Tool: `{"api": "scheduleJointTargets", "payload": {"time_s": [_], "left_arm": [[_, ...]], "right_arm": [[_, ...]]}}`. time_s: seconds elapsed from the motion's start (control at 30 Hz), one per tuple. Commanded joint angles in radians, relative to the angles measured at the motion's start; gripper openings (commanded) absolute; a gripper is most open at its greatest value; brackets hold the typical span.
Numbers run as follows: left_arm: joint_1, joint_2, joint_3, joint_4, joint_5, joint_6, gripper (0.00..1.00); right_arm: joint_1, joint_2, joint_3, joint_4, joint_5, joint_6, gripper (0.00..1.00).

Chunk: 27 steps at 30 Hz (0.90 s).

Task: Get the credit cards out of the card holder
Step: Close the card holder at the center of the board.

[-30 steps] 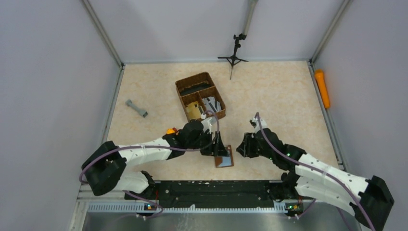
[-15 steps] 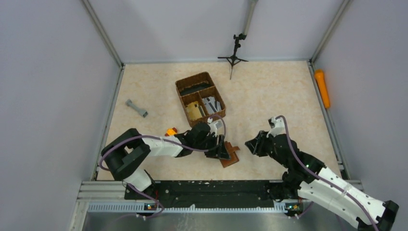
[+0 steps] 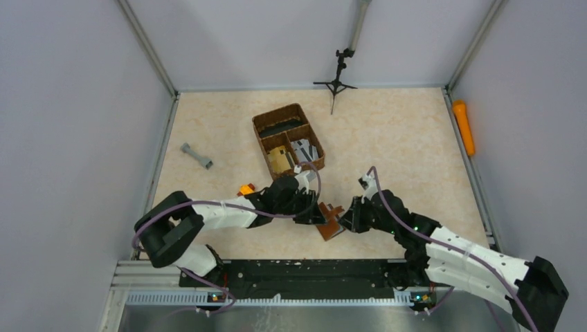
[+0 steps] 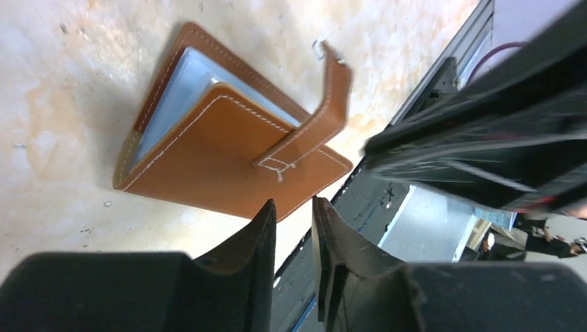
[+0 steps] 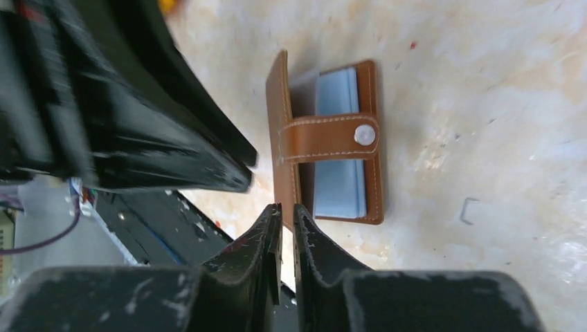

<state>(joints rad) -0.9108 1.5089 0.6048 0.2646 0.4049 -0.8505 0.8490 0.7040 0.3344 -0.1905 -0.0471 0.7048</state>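
Note:
The card holder (image 3: 331, 222), a brown leather wallet, lies on the table near the front edge, between both grippers. Its cover is partly lifted and its strap tab (image 4: 315, 124) sticks up. Pale grey-blue credit cards (image 5: 339, 162) show inside it, also the credit cards (image 4: 169, 104) under the raised cover. My left gripper (image 4: 294, 206) hovers just off the holder's near corner, jaws a narrow gap apart with nothing between them. My right gripper (image 5: 287, 207) has its jaws almost together at the edge of the cover (image 5: 280, 138); whether they pinch it is unclear.
A brown woven basket (image 3: 257, 127) with compartments stands behind the holder. A grey dumbbell-shaped piece (image 3: 196, 155) lies at the left, a small orange object (image 3: 245, 188) by the left arm, a black tripod (image 3: 336, 79) at the back. The black rail (image 3: 297, 273) runs close in front.
The holder went from lying open with its silver inside up to folded, brown side up. The left jaws narrowed. The right arm swung away, then came in to the holder's right edge, its jaws narrowing.

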Motion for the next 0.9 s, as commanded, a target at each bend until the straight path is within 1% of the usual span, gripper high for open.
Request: {"api": "scheduleJointTargets", "payload": {"time_s": [0.0,0.1,0.23,0.43,0.53,0.6,0.77,0.87], "left_arm": [[-0.002,-0.079,-0.003,-0.033,-0.081,0.009,0.24],[-0.002,-0.047,0.029,-0.082,-0.103,0.022,0.16],[-0.002,0.020,0.070,-0.104,-0.098,0.039,0.00],[-0.002,0.095,0.128,-0.174,-0.157,0.067,0.00],[-0.002,0.130,0.138,-0.188,-0.157,0.069,0.00],[-0.002,0.158,0.142,-0.186,-0.146,0.066,0.00],[-0.003,0.173,0.134,-0.175,-0.148,0.052,0.00],[-0.003,0.160,0.135,-0.186,-0.157,0.053,0.00]], "right_arm": [[0.008,0.096,-0.031,0.183,-0.108,0.043,0.11],[0.008,0.139,-0.029,0.184,-0.093,0.049,0.07],[0.008,0.136,-0.015,0.164,-0.088,0.043,0.06],[0.007,0.043,0.030,0.084,-0.074,0.030,0.05],[0.008,0.032,0.014,0.138,-0.120,0.047,0.06],[0.008,0.063,0.004,0.183,-0.144,0.054,0.06],[0.007,0.188,-0.022,0.257,-0.142,0.062,0.02],[0.007,0.231,-0.045,0.272,-0.102,0.067,0.01]]}}
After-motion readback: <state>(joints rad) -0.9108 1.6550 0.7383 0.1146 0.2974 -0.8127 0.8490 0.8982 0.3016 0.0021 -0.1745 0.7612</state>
